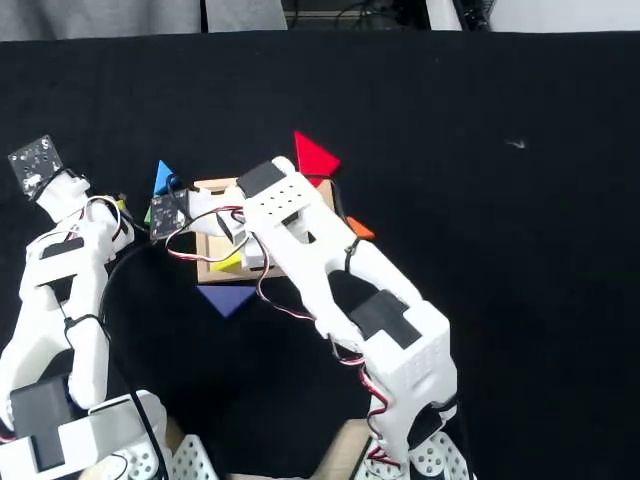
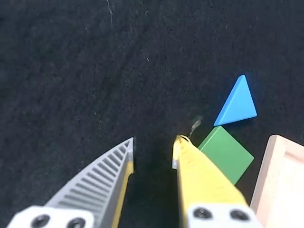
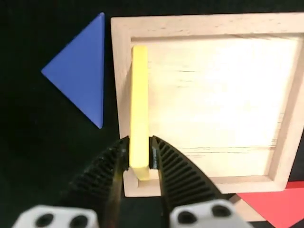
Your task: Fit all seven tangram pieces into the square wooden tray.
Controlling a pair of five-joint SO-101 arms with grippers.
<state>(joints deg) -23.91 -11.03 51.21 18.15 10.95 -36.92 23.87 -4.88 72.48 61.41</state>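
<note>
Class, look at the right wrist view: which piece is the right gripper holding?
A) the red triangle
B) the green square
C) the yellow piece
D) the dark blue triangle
C: the right gripper is shut on the yellow piece, which stands on edge along the tray wall.

Bench (image 1: 520, 260) was covered in black cloth. Grey panels (image 1: 100, 14), dark cables (image 1: 350, 12) sat behind far edge.

Tangram pieces counted: six. Three are triangles: red triangle (image 1: 316, 158), light blue triangle (image 2: 236, 103), dark blue triangle (image 3: 80, 71). One green four-sided piece (image 2: 226, 153), one yellow piece (image 3: 139, 107), one orange piece (image 1: 360, 229). One square wooden tray (image 3: 204, 26). Two arms: left arm (image 1: 60, 290), right arm (image 1: 330, 270).
</note>
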